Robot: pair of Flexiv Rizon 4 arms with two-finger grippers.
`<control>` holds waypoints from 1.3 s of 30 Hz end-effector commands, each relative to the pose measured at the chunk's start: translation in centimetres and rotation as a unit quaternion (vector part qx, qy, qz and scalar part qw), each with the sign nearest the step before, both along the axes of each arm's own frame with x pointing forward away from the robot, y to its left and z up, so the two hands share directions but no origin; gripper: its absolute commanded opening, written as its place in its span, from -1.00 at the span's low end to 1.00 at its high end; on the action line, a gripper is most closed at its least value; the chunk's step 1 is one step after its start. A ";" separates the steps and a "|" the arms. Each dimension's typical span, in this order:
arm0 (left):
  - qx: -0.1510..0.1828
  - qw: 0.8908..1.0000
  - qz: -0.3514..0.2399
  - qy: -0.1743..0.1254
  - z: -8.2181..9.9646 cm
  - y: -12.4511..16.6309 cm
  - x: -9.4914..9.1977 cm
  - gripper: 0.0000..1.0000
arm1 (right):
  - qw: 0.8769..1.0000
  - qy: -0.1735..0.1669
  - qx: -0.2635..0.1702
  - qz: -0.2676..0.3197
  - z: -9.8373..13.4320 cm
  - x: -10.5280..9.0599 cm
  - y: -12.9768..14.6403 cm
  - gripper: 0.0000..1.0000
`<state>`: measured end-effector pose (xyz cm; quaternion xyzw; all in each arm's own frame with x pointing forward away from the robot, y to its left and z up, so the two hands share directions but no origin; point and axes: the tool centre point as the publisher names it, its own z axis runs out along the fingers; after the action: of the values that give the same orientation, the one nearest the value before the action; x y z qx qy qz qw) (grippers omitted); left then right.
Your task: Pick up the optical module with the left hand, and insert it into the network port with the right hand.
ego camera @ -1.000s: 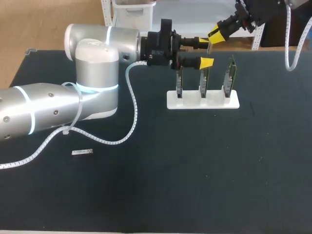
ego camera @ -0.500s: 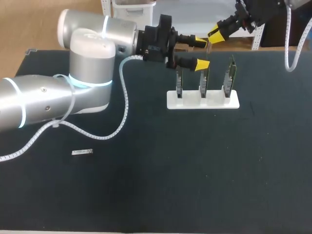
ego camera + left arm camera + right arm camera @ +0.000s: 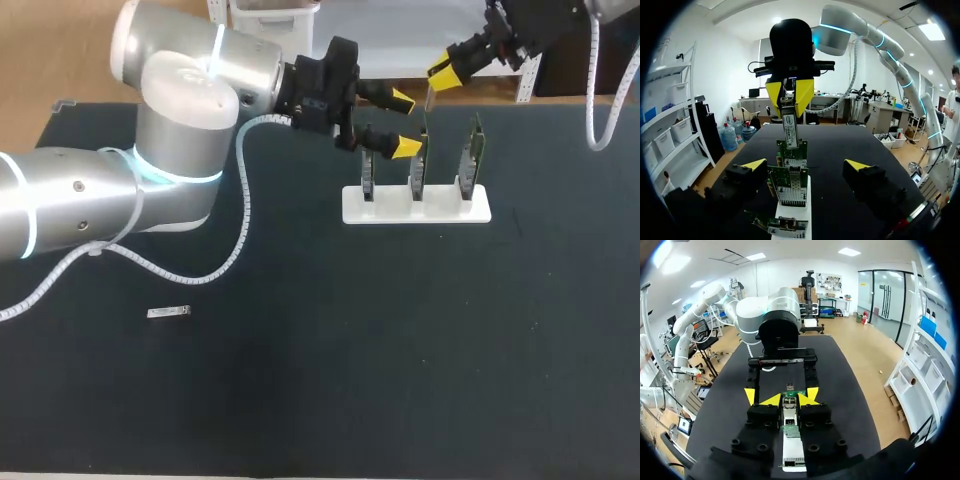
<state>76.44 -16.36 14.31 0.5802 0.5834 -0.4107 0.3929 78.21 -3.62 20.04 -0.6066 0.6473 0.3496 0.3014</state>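
My right gripper [image 3: 441,73] is shut on a slim silver optical module [image 3: 427,97], which hangs tip-down just above the middle network card [image 3: 419,165]. In the left wrist view the module [image 3: 790,125] sits between the right gripper's [image 3: 789,95] yellow tips, over the row of cards. In the right wrist view my own gripper [image 3: 789,400] pinches the module [image 3: 789,404]. My left gripper [image 3: 404,124] is open beside the cards, its fingers either side of the card row [image 3: 806,165] and off the module. A second module [image 3: 168,313] lies flat on the mat at the left.
A white stand [image 3: 440,211] holds three upright green network cards, with the left card [image 3: 368,172] and the right card [image 3: 470,155] flanking the middle one. The black mat [image 3: 400,350] covers the table. My left arm's white cable [image 3: 243,215] loops over the mat.
My left gripper has opened wider and drawn back to the left, away from the module, with its arm swinging back. The right gripper has kept still with the module in it.
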 end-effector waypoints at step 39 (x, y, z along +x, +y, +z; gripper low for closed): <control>0.054 0.998 -0.022 0.014 -1.5 0.5 0.4 1.00 | 1.000 -0.009 0.001 -0.004 0.2 -0.7 0.0 -1.00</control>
<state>76.55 -15.83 12.84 0.6058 0.5970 -0.3948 0.3474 77.82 -3.61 20.18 -0.6071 0.6460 0.3463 0.3069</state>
